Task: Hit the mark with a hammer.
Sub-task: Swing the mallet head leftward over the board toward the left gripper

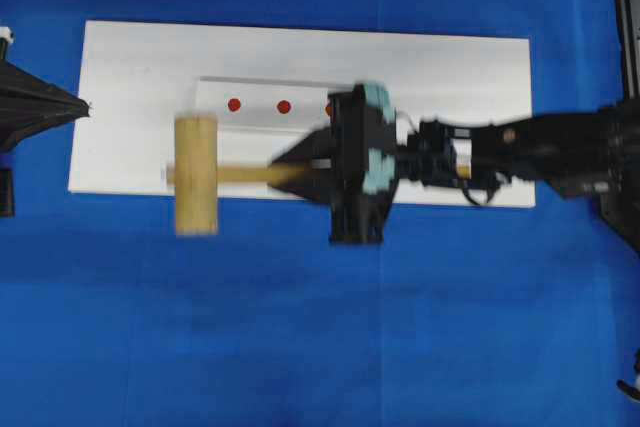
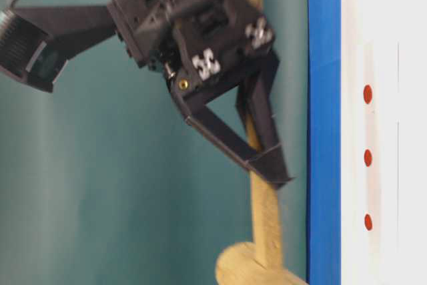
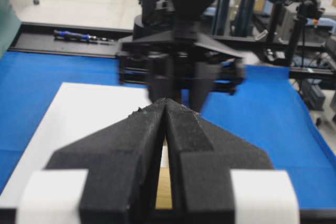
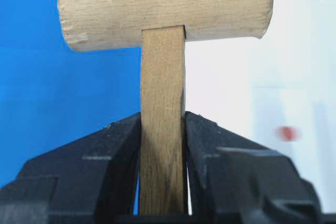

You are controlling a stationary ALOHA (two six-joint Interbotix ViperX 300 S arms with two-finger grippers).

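My work surface is a blue cloth [image 1: 300, 337] with a white board [image 1: 140, 67] laid across it, and a row of red dots [image 1: 284, 106] sits on a paler strip of that board. From overhead I count two dots plainly and only the edge of a third, since the right gripper [image 1: 300, 169] covers the rest. That view is smeared around the hammer [image 1: 197, 175], but its head hangs above the board without touching it. The head hangs over the board's near edge, left of the dots and short of them.

My right arm reaches in slanting down from the right, fingers pointing left, clamped on either side of the flat handle [image 4: 161, 124] partway along it. The left gripper [image 3: 166, 109] sits at the left edge of the board, pointing toward the right arm, its pads pressed together with nothing between them.
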